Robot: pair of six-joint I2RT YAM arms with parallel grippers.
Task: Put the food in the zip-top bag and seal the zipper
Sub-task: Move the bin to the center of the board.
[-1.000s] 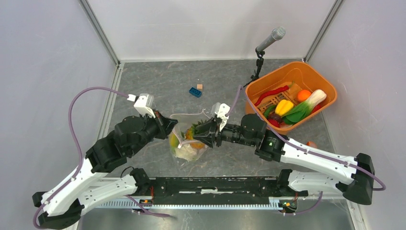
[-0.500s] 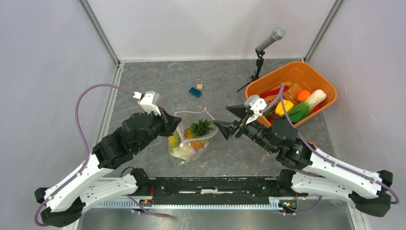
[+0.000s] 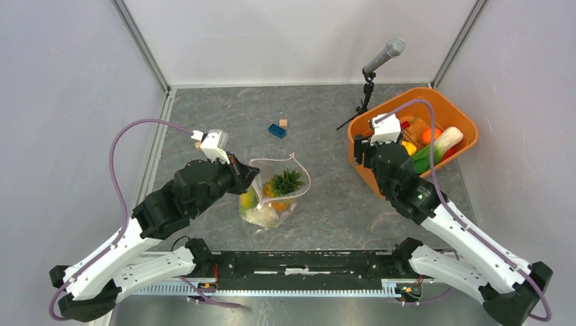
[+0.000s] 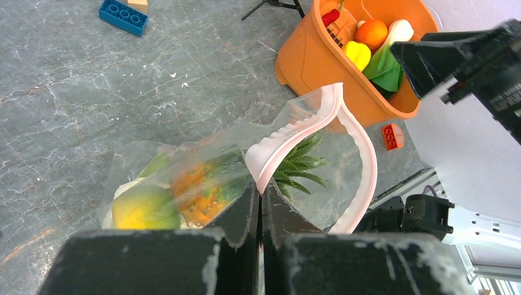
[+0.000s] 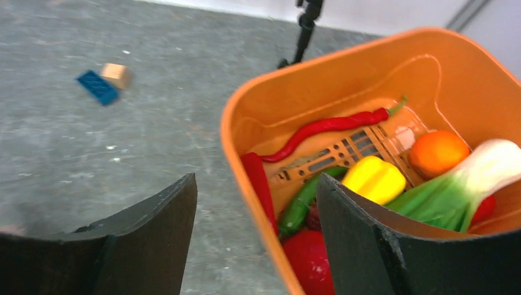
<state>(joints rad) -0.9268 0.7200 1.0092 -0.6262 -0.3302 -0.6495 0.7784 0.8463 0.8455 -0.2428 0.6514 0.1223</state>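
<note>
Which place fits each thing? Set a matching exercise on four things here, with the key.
1 pineapple
2 red chilli
3 blue brick
4 pink zipper

A on the grey table
B pinched between the left fingers
C inside the clear bag
D in the orange basket

Pairs: 1-C, 2-D, 3-A, 4-B

The zip-top bag (image 3: 272, 204) is thin clear plastic, crinkled and glinting, and its zipper (image 4: 367, 161) is a duller, ribbed pink strip. At two o'clock, the basket (image 3: 424, 103) is smooth, shiny orange plastic holding glossy toy food (image 5: 375, 178). The table (image 3: 319, 129) looks matt, grey and marbled.
</note>
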